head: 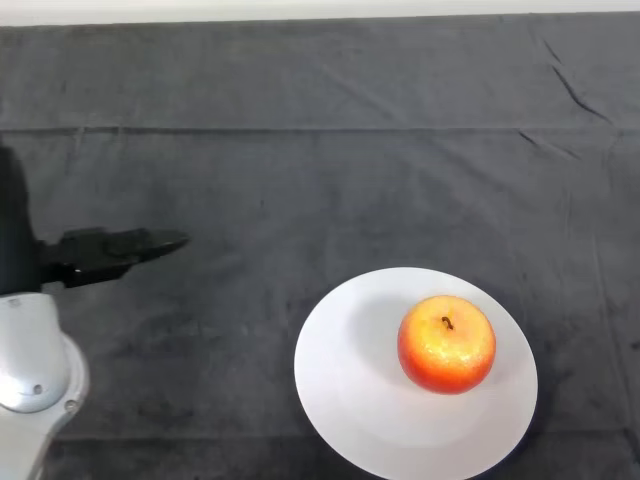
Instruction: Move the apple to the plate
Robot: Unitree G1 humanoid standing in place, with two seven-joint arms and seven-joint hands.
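Apple sits stem-up on the white plate; the left hand hovers well apart, fingers straight, holding nothing.

Single head view, steep downward look at dark cloth; left arm enters lower left.

- Cloth on table: dark grey, matt, creased fabric.
- Plate: white, smooth, faint sheen.
- Apple: red-orange skin, glossy.
- Left hand: black, matt.
- Arm: silver-grey, smooth, plastic-looking shell.
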